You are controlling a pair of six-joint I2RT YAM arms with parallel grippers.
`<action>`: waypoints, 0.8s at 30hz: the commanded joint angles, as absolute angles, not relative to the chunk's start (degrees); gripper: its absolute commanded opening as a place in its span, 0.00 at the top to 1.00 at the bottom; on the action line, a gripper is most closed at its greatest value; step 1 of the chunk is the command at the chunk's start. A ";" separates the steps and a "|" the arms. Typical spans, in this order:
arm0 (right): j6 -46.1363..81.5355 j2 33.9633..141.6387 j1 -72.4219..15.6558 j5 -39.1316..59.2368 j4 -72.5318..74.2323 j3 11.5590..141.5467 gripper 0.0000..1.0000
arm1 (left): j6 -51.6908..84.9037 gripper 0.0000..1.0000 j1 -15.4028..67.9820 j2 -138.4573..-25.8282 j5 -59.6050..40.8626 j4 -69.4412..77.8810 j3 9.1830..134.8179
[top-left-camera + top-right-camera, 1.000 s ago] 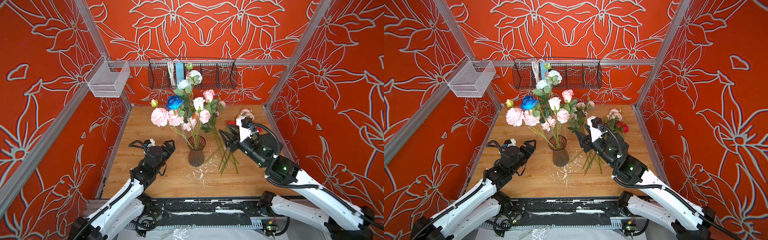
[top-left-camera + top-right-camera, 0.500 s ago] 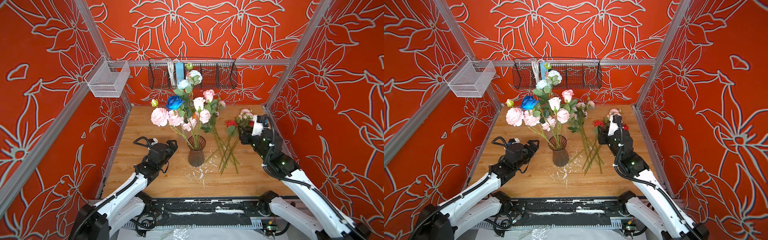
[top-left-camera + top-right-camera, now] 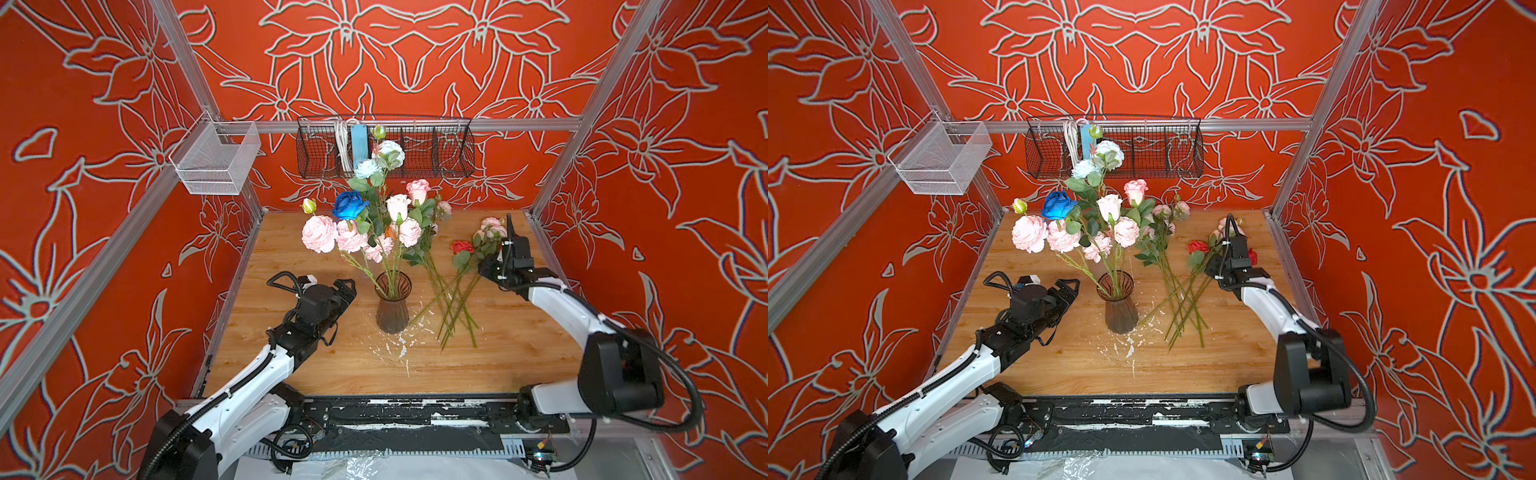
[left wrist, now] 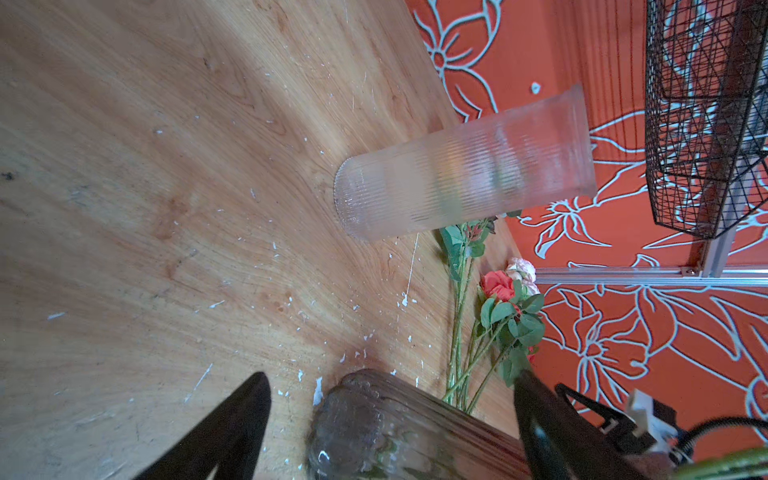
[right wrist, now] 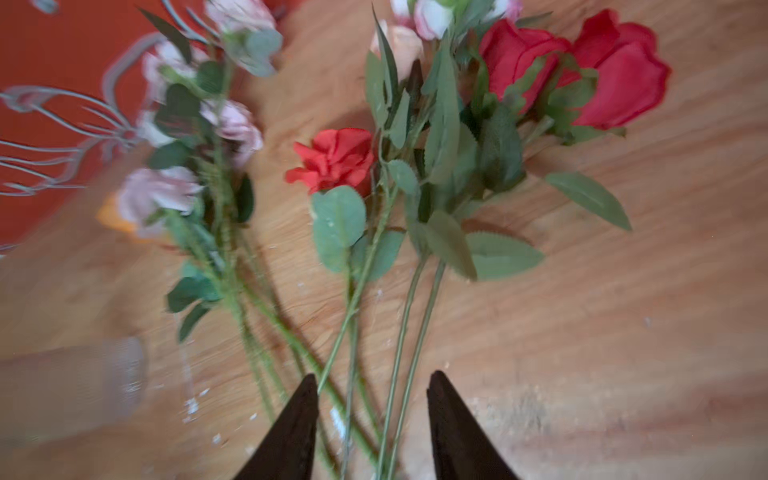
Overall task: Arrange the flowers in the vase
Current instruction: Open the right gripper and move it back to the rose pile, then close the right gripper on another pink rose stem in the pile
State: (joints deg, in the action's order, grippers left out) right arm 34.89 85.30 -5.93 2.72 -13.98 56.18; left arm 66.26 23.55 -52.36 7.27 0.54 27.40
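The left gripper [image 4: 390, 376] has crept a little closer to the vase [image 3: 392, 313] over the last second and sits just to its left, low over the table [image 3: 519, 353]. Its jaws are spread wide and empty. In the left wrist view the vase's lower body shows between the two fingers, but nothing touches it. It looks placed to steady the vase, not to carry anything.

About a dozen flowers [image 3: 374, 224] already stand in the vase, pink, white and blue, fanning up and back.

Right of the vase the loose stems [image 3: 453, 299] lie crossed on the table, heads toward the back wall, with a red rose [image 3: 461, 247] among them.

The biggest change is further right. The right gripper [image 5: 374, 376] was close beside the vase a second ago. It has since swung out to the right rear and now hangs over the loose stems, just below their leaves. Its jaws have been narrowing. In the right wrist view they are partly apart with several thin stems running between them. The view is blurred, so I cannot say that any stem is pinched yet; it looks unclamped.

So the next pick is under way. With stems bunched together in the gap, the risk is closing on more than one.
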 commanded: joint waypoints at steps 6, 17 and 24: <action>37.00 94.69 -5.27 10.80 -10.80 59.77 0.65 | 65.77 0.09 23.19 -55.93 3.45 2.59 27.29; 39.29 102.92 -5.26 12.94 -9.83 64.02 0.74 | 65.09 0.09 23.14 -61.47 1.76 4.60 28.30; 38.86 107.48 -5.10 11.00 -11.27 67.12 0.76 | 64.69 0.08 23.06 -62.67 1.60 5.09 28.89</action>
State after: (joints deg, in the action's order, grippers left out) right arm 37.93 105.73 -5.54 12.69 -10.37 64.79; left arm 65.36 23.55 -62.19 1.80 3.79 27.44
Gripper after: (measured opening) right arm 0.242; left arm 0.917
